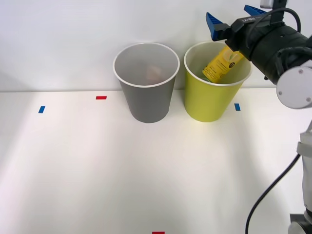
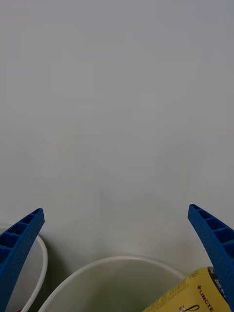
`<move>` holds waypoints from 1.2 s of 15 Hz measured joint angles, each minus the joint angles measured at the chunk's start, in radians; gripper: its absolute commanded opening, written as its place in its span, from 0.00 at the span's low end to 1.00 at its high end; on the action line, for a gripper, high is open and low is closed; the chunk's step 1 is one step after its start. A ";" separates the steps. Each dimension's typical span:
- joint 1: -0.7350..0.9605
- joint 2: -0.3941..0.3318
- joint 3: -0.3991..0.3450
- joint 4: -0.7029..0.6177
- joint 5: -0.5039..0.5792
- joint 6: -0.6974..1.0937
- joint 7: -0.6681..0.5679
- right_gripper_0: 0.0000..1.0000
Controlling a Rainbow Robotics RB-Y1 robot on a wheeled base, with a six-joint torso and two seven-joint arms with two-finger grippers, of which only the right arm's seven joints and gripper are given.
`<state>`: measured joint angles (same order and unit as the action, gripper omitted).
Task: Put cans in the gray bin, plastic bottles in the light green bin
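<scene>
Front view: the claw [image 1: 231, 18] is seen spread wide, empty, above the light green bin [image 1: 207, 105]. The bottle [image 1: 222, 63] lies tilted inside, apparently released there as plastic; the gray bin [image 1: 146, 102] stands beside.

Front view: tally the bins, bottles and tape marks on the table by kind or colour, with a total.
Gray bin: 1
Light green bin: 1
Plastic bottle, yellow label, leaning inside the light green bin: 1
Blue tape marks: 2
Red tape marks: 2
Total: 7
</scene>
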<state>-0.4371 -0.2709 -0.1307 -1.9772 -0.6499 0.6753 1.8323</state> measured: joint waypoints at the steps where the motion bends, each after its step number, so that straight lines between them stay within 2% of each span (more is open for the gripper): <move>1: 0.044 -0.009 0.000 -0.051 -0.033 -0.007 0.008 1.00; 6: 0.254 -0.052 0.000 -0.234 -0.100 -0.027 0.035 1.00; 9: 0.429 -0.048 0.001 -0.294 -0.096 -0.140 0.049 1.00; 14: 0.750 0.008 0.048 -0.349 -0.065 -0.400 0.081 1.00; 18: 0.901 0.080 0.073 -0.352 -0.034 -0.485 0.112 1.00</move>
<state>0.4635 -0.1912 -0.0576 -2.3291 -0.6841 0.1899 1.9447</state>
